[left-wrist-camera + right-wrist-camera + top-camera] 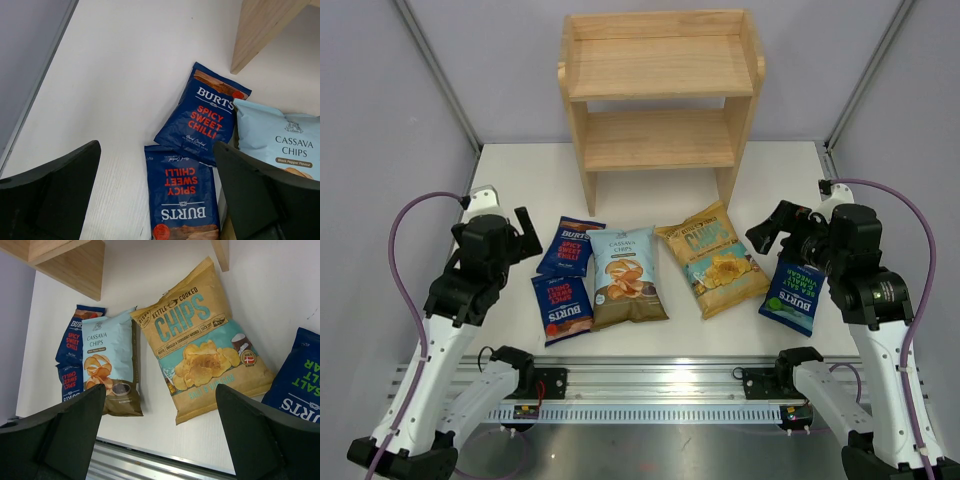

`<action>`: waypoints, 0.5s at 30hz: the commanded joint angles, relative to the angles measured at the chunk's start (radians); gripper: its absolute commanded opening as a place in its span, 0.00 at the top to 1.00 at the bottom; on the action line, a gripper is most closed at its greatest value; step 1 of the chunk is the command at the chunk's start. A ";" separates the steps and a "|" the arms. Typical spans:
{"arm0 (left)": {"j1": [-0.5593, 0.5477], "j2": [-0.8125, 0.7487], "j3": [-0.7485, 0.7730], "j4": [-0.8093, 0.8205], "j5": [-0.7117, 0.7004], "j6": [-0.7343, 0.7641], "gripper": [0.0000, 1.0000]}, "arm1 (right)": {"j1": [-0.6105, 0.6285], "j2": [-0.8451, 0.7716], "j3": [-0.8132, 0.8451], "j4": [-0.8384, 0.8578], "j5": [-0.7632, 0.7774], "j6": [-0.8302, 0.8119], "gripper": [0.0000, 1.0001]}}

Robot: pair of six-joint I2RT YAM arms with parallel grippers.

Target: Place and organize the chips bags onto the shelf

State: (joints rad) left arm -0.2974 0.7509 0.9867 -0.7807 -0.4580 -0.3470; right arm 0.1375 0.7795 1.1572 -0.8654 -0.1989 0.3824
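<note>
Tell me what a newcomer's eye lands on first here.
Five chips bags lie in a row on the white table, the yellow Kettle Cooked bag and pale-blue Cassava bag largest. Behind them stands the wooden shelf, no bag on it. The left pincer and right pincer flank the row, both open.

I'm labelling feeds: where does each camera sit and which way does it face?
Top external: above, behind the robot, looking down at shelf and chips bags; left arm, right arm show.
Left wrist: on its arm, facing down at red-lettered Burts bags; own open jaws show.
Right wrist: on its arm, facing down at yellow Chips bag; own open jaws show.
Shared: both wrists see the Cassava bag.
</note>
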 commanded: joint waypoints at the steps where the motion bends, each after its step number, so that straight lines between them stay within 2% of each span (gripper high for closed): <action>1: 0.017 -0.002 -0.002 0.081 0.071 0.026 0.01 | 0.008 -0.016 0.016 0.037 0.021 0.007 0.01; 6: 0.038 0.021 0.018 0.077 0.151 -0.021 0.01 | 0.008 -0.022 0.006 0.071 -0.051 0.047 0.00; 9: 0.038 0.034 0.023 0.093 0.263 -0.088 0.01 | 0.008 -0.071 -0.072 0.204 -0.206 0.116 0.00; 11: 0.038 0.033 -0.025 0.187 0.382 -0.122 0.01 | 0.008 -0.121 -0.164 0.342 -0.296 0.176 0.01; 13: 0.041 0.041 -0.075 0.283 0.415 -0.176 0.01 | 0.008 -0.154 -0.215 0.454 -0.339 0.259 0.00; 15: 0.046 0.083 -0.086 0.334 0.417 -0.201 0.01 | 0.008 -0.154 -0.255 0.489 -0.365 0.303 0.01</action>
State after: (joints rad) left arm -0.2615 0.7963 0.9260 -0.6140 -0.1459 -0.4694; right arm 0.1387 0.6285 0.9421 -0.5701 -0.4442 0.5682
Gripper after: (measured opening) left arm 0.988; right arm 0.993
